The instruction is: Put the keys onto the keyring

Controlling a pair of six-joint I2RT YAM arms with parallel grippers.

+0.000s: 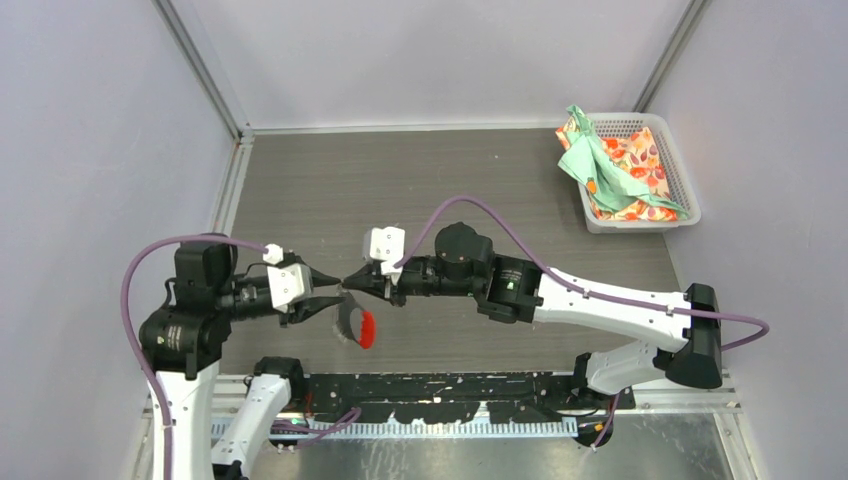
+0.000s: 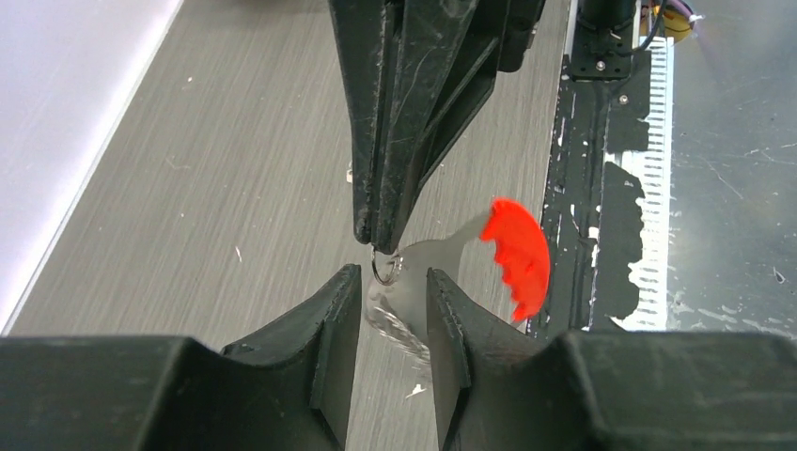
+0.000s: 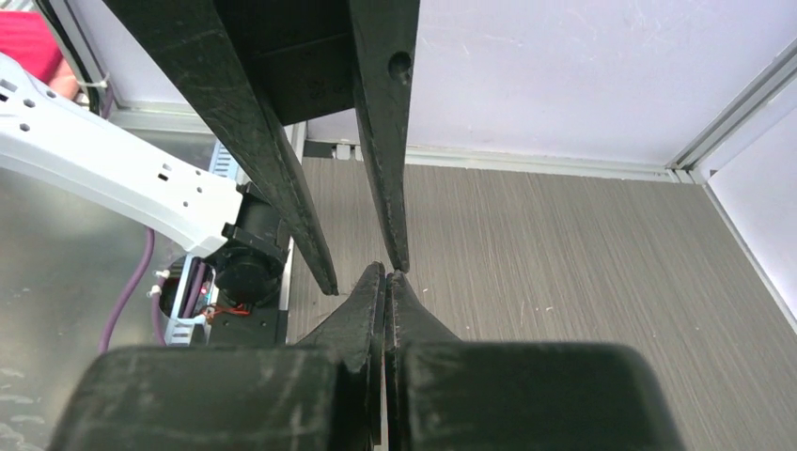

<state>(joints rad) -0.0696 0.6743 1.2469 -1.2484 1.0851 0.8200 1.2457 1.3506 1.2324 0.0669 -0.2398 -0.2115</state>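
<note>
The keyring [image 1: 352,318] hangs above the table between my two grippers, a grey loop with a red tab [image 1: 367,329]. My right gripper [image 1: 350,281] is shut, and in the left wrist view its tips [image 2: 376,235] pinch a small silver ring [image 2: 383,268] on the keyring. The left gripper [image 2: 393,280] has its jaws narrowed but still open, with a fingertip on either side of the small ring. The red tab [image 2: 515,252] sticks out to the right. The keys are out of view. In the right wrist view my right gripper [image 3: 386,274] meets the left fingers [image 3: 282,169].
A white basket [image 1: 690,200] with a green and a flowered cloth [image 1: 610,170] stands at the back right. The black base rail [image 1: 450,395] runs along the near edge, just below the hanging tab. Grey walls close in the table on three sides.
</note>
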